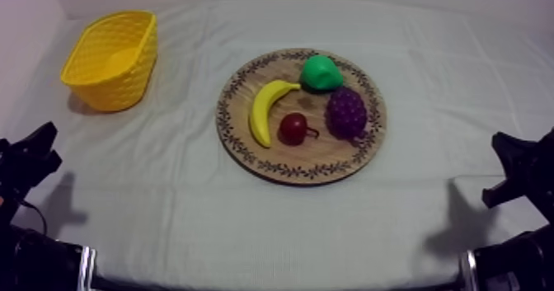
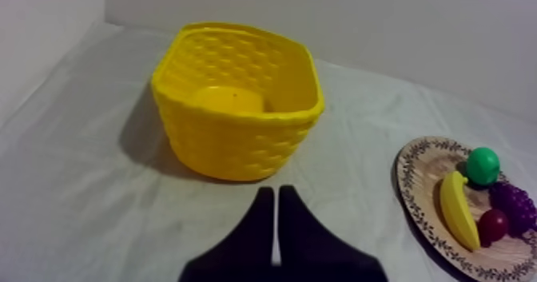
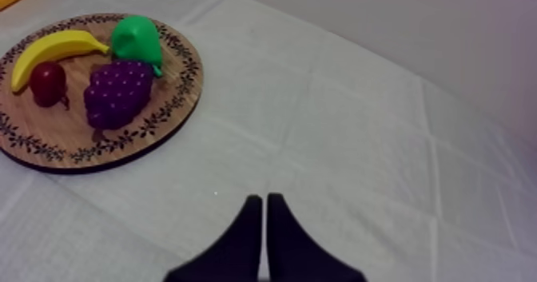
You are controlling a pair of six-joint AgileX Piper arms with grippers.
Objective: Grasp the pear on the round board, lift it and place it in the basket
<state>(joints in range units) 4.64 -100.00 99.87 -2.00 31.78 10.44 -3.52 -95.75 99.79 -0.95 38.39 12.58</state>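
Observation:
A green pear (image 1: 321,72) lies at the far side of the round wooden board (image 1: 247,150) in the middle of the table, beside a banana (image 1: 265,108), purple grapes (image 1: 346,112) and a small red fruit (image 1: 293,128). The yellow basket (image 1: 112,60) stands at the far left, upright, nothing in it. My left gripper (image 1: 39,151) is held above the table at the left edge; its fingers (image 2: 276,221) lie together as a wedge, pointing at the basket (image 2: 237,99). My right gripper (image 1: 515,164) is held above the table at the right edge, shut (image 3: 264,221), with the pear (image 3: 137,39) and board (image 3: 172,113) ahead of it.
Grey-white cloth covers the whole table. Pale walls close the back and left sides. Open cloth lies between the basket and the board, and in front of the board toward the near edge.

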